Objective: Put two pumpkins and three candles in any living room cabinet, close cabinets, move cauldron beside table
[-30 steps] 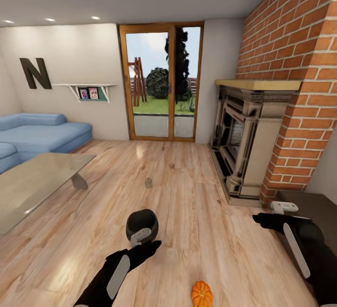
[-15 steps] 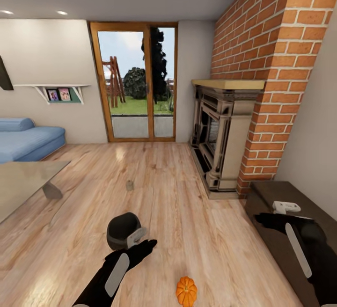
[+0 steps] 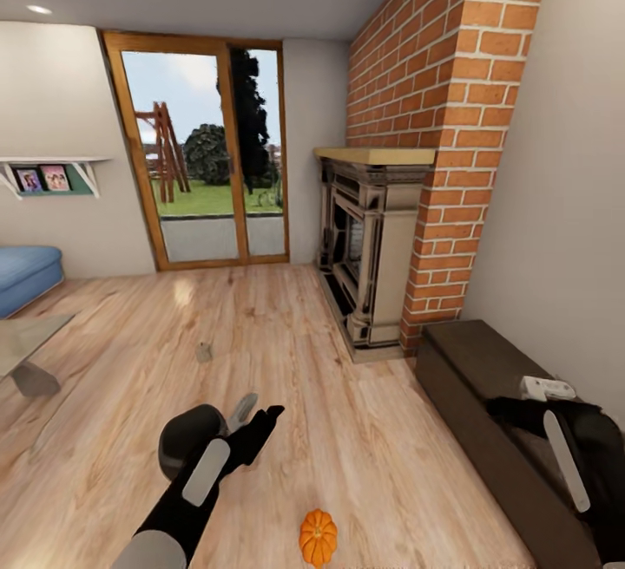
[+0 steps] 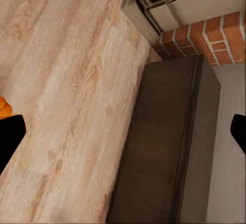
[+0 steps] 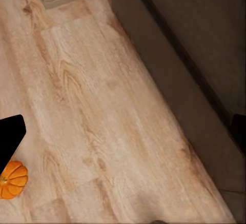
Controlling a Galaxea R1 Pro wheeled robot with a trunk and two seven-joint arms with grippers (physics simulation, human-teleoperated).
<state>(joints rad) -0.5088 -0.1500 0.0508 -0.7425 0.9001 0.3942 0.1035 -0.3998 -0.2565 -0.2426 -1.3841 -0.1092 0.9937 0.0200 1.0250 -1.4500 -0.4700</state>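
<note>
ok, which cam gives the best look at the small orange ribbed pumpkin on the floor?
The head view: the small orange ribbed pumpkin sits whole on the wood floor, stem visible, between the two arms. The right wrist view shows it cut by the frame edge. The left wrist view catches an orange sliver at the edge.

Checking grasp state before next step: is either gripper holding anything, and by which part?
Nothing held. Left gripper and right gripper are open with only floor and the dark cabinet in view between the fingers; the pumpkin lies on the floor.

cauldron (image 3: 184, 448): partly behind left arm | table (image 3: 22, 339): cut off
</note>
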